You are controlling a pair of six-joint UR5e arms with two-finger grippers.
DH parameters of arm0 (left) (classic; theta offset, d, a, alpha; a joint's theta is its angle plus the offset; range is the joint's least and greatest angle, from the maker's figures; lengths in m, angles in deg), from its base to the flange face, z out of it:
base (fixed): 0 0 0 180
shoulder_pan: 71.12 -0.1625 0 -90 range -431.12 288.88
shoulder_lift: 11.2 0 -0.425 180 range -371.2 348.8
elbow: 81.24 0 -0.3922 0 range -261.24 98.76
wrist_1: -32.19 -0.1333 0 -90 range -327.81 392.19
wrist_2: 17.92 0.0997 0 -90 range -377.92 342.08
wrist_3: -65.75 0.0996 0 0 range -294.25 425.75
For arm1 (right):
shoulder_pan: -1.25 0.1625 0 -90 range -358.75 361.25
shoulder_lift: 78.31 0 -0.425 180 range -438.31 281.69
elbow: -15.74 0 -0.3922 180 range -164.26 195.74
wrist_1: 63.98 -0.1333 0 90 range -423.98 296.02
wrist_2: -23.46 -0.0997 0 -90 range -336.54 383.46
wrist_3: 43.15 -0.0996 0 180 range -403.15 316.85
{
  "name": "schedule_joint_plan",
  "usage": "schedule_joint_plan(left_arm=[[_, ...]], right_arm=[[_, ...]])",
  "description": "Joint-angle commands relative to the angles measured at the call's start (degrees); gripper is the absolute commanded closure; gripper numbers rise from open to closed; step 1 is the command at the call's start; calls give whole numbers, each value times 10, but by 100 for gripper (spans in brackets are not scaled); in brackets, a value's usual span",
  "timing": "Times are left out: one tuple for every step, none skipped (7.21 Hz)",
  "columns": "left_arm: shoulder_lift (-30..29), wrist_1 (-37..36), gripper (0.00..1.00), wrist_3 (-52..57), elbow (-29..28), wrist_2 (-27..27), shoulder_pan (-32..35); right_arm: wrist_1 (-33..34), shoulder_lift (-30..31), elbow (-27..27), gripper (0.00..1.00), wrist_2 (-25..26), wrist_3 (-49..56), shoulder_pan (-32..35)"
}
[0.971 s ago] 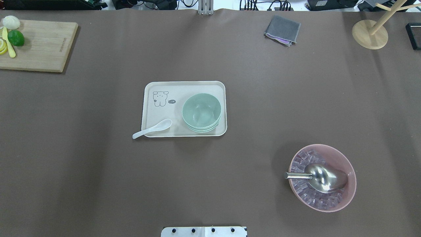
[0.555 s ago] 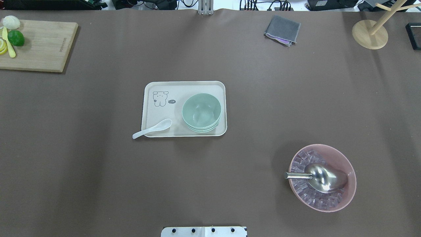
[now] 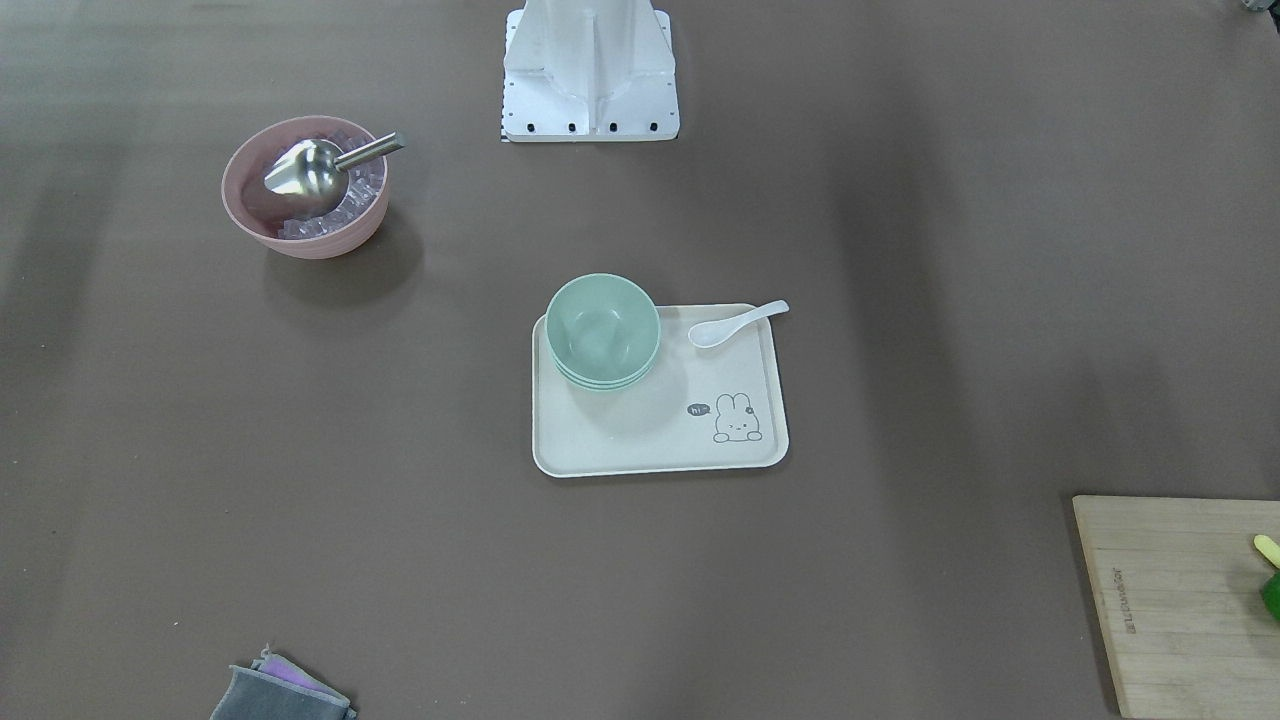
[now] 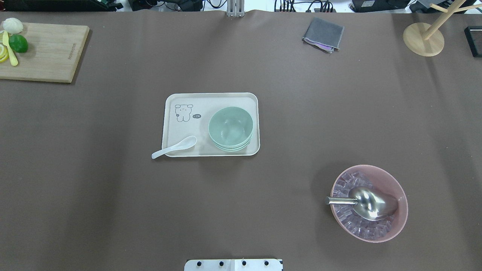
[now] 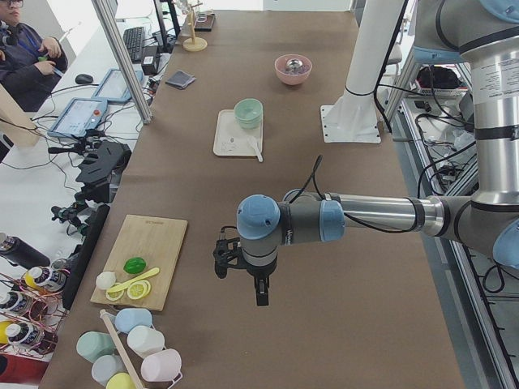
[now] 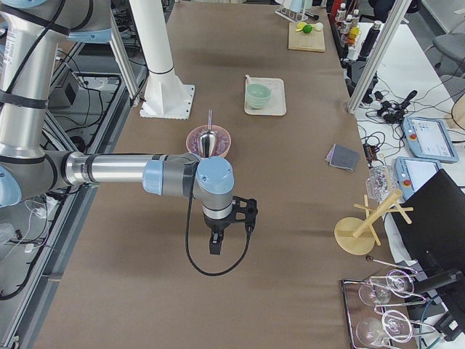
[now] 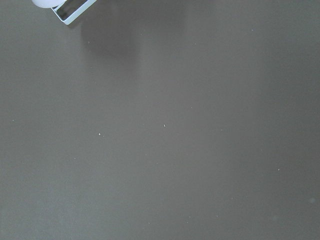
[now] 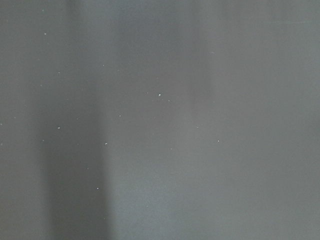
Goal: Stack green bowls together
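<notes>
The three green bowls [image 4: 230, 127] sit nested in one stack on the right part of a cream tray [image 4: 211, 101]. The stack also shows in the front view [image 3: 603, 325], the left side view [image 5: 248, 111] and the right side view [image 6: 257, 94]. My left gripper [image 5: 261, 293] hangs over the bare table far from the tray, near the cutting board end. My right gripper [image 6: 214, 245] hangs over bare table beyond the pink bowl. Both show only in the side views, so I cannot tell if they are open or shut. The wrist views show only table surface, save for part of a white object at the top left edge of the left one.
A white spoon [image 4: 175, 146] lies over the tray's front left corner. A pink bowl [image 4: 401, 195] with ice and a metal scoop [image 4: 371, 203] stands front right. A cutting board [image 4: 45, 52] with fruit, a grey cloth [image 4: 324, 34] and a wooden stand [image 4: 423, 39] lie along the far edge.
</notes>
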Motion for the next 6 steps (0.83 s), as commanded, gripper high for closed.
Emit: schedule_joint_plan(left_arm=[[0, 0, 2, 0, 0, 0, 0], [0, 0, 2, 0, 0, 0, 0], [0, 0, 2, 0, 0, -1, 0], [0, 0, 2, 0, 1, 0, 0], [0, 0, 2, 0, 1, 0, 0], [0, 0, 2, -1, 1, 0, 0]], right_arm=[[0, 0, 0, 0, 0, 0, -2], [-1, 0, 0, 0, 0, -1, -3], [-1, 0, 0, 0, 0, -1, -3], [0, 0, 0, 0, -1, -1, -4], [-1, 0, 0, 0, -8, -1, -5], [0, 0, 0, 0, -11, 0, -5]])
